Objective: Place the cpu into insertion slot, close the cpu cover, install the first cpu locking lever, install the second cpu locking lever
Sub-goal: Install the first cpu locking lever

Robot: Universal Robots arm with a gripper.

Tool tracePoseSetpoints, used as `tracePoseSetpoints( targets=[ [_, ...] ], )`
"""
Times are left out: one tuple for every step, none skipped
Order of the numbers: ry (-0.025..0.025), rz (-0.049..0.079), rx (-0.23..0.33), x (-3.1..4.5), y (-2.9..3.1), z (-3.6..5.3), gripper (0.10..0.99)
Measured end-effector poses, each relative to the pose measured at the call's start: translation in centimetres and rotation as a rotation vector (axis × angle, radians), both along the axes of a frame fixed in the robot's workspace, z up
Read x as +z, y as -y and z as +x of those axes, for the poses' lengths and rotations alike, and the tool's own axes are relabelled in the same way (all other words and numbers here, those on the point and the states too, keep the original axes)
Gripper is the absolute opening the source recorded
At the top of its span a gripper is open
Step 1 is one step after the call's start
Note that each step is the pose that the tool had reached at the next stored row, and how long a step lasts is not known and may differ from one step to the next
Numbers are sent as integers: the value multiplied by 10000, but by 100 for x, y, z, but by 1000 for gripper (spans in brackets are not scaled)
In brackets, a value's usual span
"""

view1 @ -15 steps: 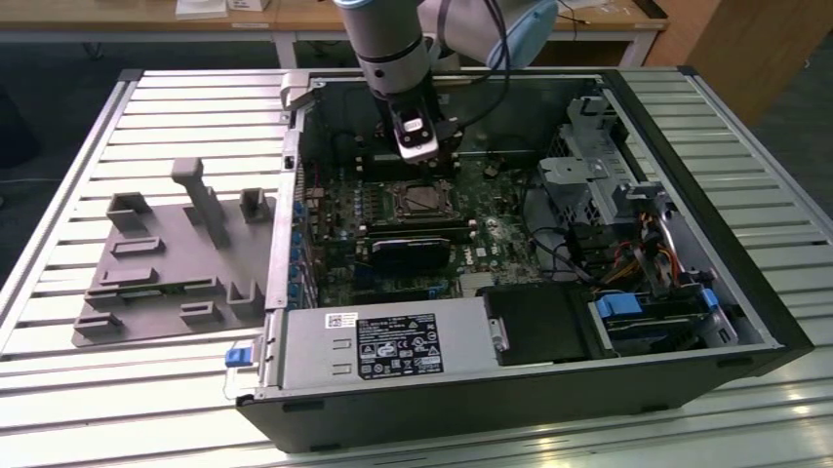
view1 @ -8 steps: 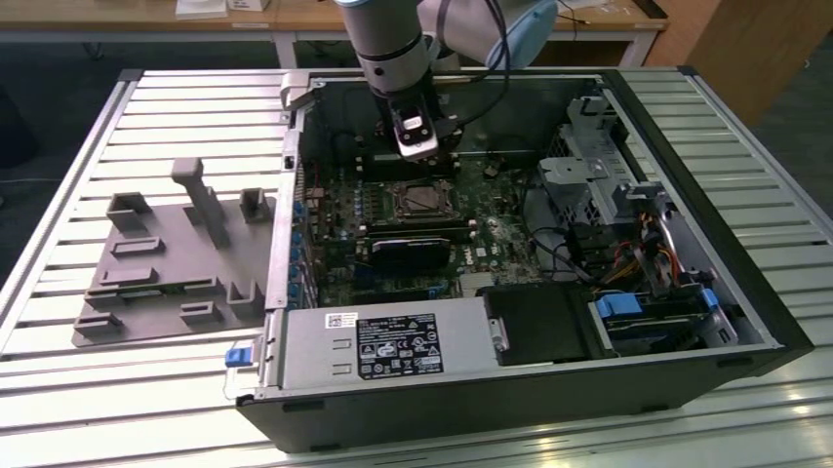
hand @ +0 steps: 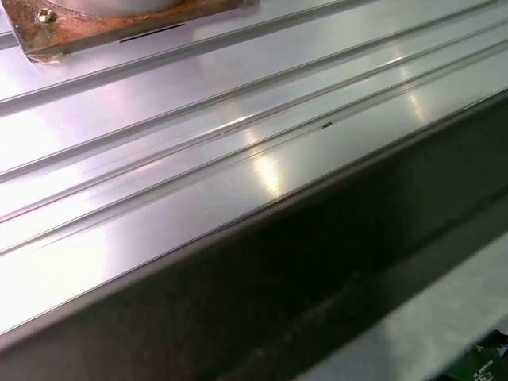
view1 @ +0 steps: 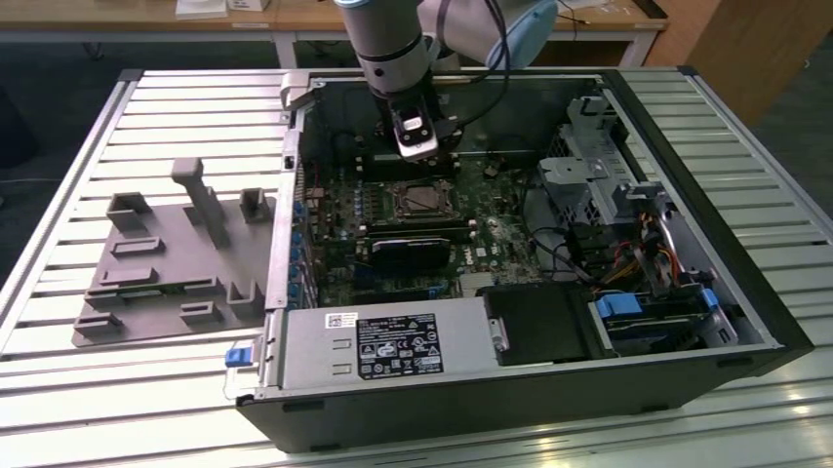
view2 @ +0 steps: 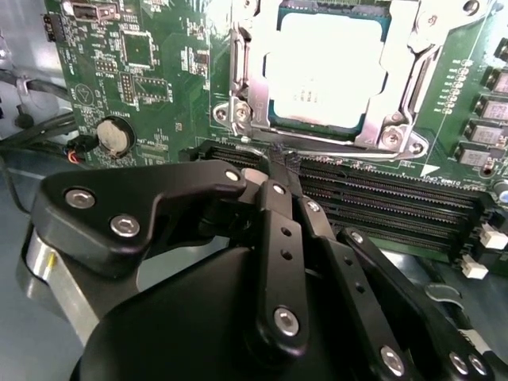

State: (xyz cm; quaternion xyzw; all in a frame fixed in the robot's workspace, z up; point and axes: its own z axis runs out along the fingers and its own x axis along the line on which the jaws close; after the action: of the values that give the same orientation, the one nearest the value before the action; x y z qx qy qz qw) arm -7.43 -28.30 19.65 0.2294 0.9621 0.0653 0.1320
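The jaws of the gripper [view2: 284,159] are pressed together with nothing between them, hanging just beside the insertion slot [view2: 329,67]. The cpu [view2: 327,63] lies seated there under the cpu cover [view2: 246,71], on the green board [view2: 151,71] inside the computer case [view1: 703,361] on the bench [view1: 78,195].

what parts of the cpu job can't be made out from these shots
- Far edge of the cpu: cut off by the frame edge in the second wrist view.
- Near rim of the cpu cover: partly hidden behind the closed tool in the second wrist view.
- Locking levers, latched or not: too small at the insertion slot in the exterior view.
- Table: the first wrist view faces it, not the board.
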Motion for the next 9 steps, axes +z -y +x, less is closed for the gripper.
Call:
tracePoseSetpoints(
  targets=[
    [0,-1,-1,-3,1,0,102],
    [0,-2,-3,-6,2,-1,102],
    [0,-3,-2,-8,3,-1,102],
    [1,-2,-3,-12,5,0,102],
    [1,-3,-3,-14,7,0,102],
    [1,-3,-3,-18,9,0,102],
    [1,-3,-3,-20,11,0,102],
    [2,-3,-4,-23,13,0,102],
    [2,-3,-4,-25,16,1,102]
  ],
)
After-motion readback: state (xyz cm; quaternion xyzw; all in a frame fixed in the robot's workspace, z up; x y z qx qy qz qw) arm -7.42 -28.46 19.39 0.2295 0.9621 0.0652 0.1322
